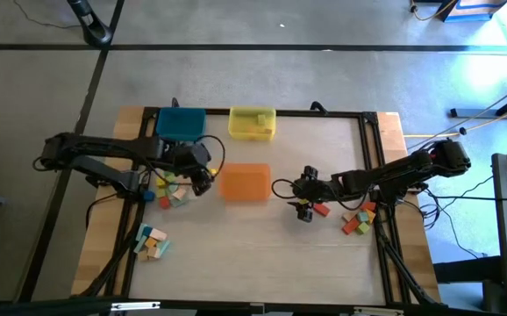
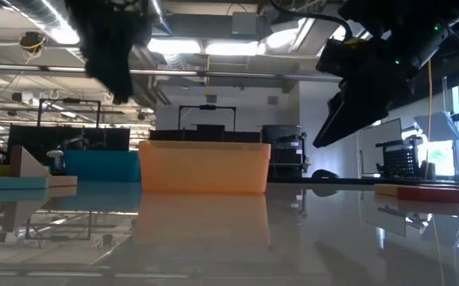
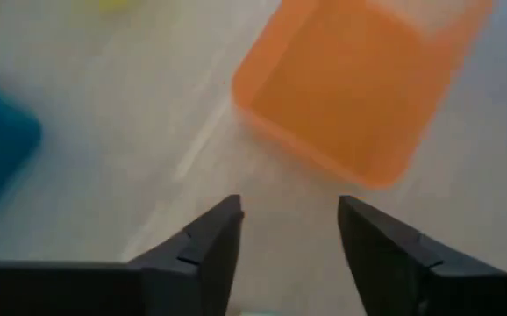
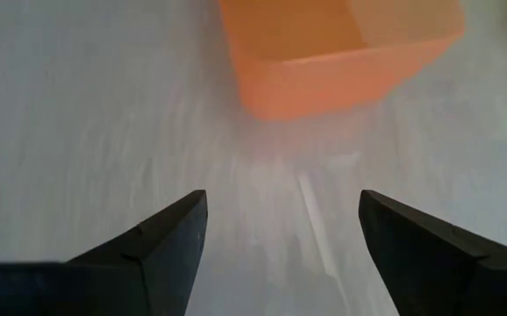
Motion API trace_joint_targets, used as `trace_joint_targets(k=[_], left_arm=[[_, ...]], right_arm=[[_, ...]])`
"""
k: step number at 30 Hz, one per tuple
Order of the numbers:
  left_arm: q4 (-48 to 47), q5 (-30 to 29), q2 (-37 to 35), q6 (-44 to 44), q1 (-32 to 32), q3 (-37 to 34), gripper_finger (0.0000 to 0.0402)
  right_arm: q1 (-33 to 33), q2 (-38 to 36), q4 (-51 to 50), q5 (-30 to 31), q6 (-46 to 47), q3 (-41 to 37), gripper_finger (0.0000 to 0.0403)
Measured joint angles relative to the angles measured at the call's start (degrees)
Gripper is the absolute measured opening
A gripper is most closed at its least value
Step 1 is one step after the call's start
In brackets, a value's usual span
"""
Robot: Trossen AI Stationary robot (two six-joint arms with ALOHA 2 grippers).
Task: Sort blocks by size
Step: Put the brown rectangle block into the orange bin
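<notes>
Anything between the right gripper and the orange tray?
Nothing visible. The right gripper sits open and empty just right of the orange tray, with bare table in the gap; its wrist view shows the tray straight ahead. The nearest blocks lie behind it, to the right.

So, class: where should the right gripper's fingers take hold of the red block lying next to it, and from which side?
Probably from straight above: the red block lies flat on the table beside the open right gripper. Close the fingers across its narrower width, keeping clear of the blocks clustered to its right.
</notes>
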Motion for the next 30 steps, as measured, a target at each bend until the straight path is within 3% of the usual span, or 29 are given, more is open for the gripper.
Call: trace_joint_targets(k=[7,12,19,30], left_arm=[[-3.39,0.00,2.55,-12.16,0.00,-5.56,0.0198],[-1.73,-0.12,7.66,-12.80,1.22,-7.52,0.0198],[-6.30,-0.17,15.63,-13.67,4.66,-7.68,0.0198],[-5.89,2.09,18.12,-17.10,5.60,-10.18,0.0198]], right_arm=[[0.00,0.00,0.44,0.77,0.04,0.00,0.0296],[0.00,0.00,0.47,0.79,0.05,0.00,0.0296],[0.00,0.00,0.45,0.72,0.23,0.00,0.0296],[0.00,0.00,0.45,0.72,0.34,0.00,0.0296]])
